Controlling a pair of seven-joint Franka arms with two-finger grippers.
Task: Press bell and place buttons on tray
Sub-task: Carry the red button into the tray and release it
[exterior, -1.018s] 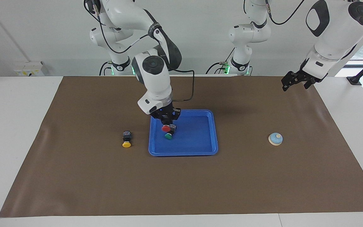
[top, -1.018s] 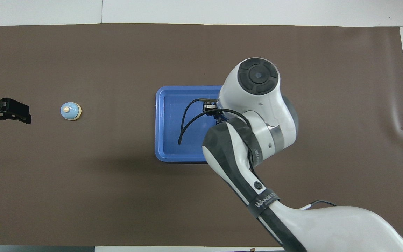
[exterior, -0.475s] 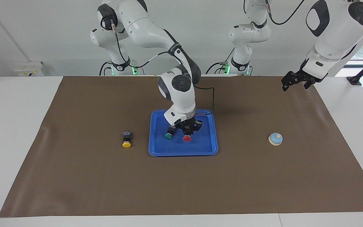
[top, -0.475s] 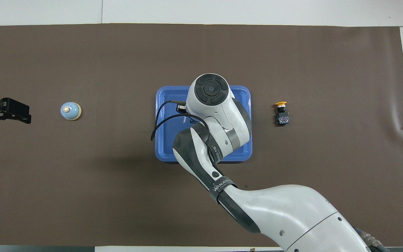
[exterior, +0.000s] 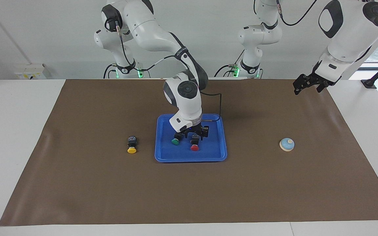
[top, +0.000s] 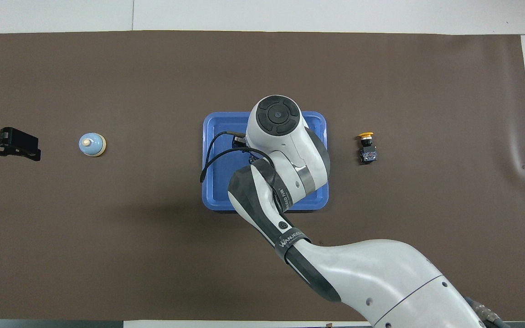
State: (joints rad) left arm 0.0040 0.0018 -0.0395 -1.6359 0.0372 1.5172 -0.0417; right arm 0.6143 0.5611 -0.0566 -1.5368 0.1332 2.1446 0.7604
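Two white robot arms work over a table covered by a brown mat point(exterior: 110, 190). The right arm reaches out from its base, bends sharply at the elbow and points its wrist straight down over the middle of a bright-blue tray point(exterior: 216, 154) at the centre of the mat. Its right gripper point(exterior: 194, 133) hangs low in the tray, directly above a red button point(exterior: 194, 146) that lies on the tray floor; the fingers appear spread on either side of the button's black body, though whether they touch it cannot be told. A green button point(exterior: 175, 141) lies in the tray just beside the red one, toward the right arm's end. A yellow button point(exterior: 132, 144) lies on the mat outside the tray, farther toward the right arm's end of the table. A light-blue bell point(exterior: 286, 144) sits on the mat well apart from the tray, toward the left arm's end. The left arm waits, its left gripper point(exterior: 302, 86) raised over the mat's edge near that end, and its fingers are wide open. Seen from overhead, the right arm's wrist covers the tray point(top: 212, 191) floor, hiding the gripper and both buttons inside, while the bell point(top: 92, 144), the yellow button point(top: 366, 148) and the left gripper point(top: 16, 146) show plainly.
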